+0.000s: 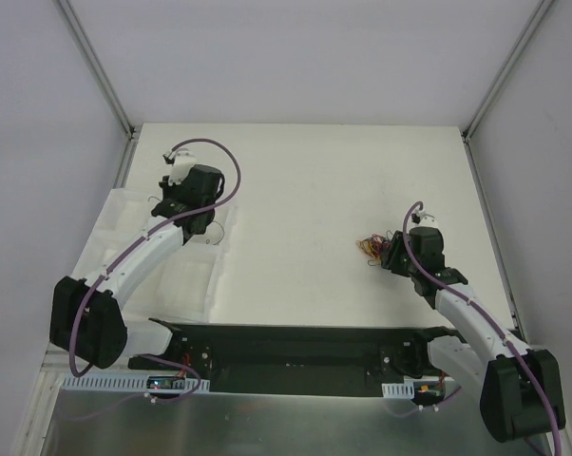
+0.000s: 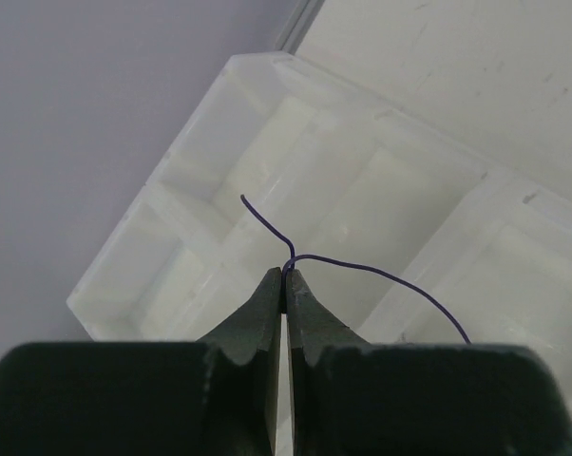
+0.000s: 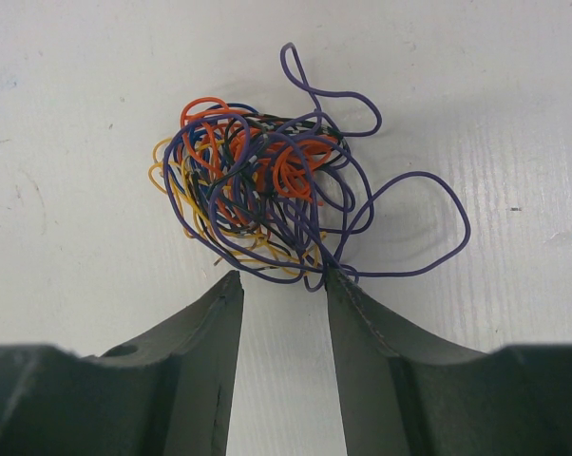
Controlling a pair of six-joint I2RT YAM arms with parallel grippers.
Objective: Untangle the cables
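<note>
A small knot of thin cables [image 3: 267,185], purple, orange, red, yellow and black, lies on the white table; it also shows in the top view [image 1: 371,249]. My right gripper [image 3: 283,277] is open, its fingertips at the near edge of the knot, the right fingertip touching purple loops. My left gripper [image 2: 286,274] is shut on a single purple wire [image 2: 381,275], held above the compartments of a clear plastic organiser box [image 2: 186,157]. In the top view the left gripper [image 1: 193,224] hangs over that box [image 1: 124,214] at the left.
The organiser box has several compartments and sits by the left wall. Metal frame posts [image 1: 96,66] stand at the back corners. A black base bar [image 1: 295,356] runs along the near edge between the arm bases.
</note>
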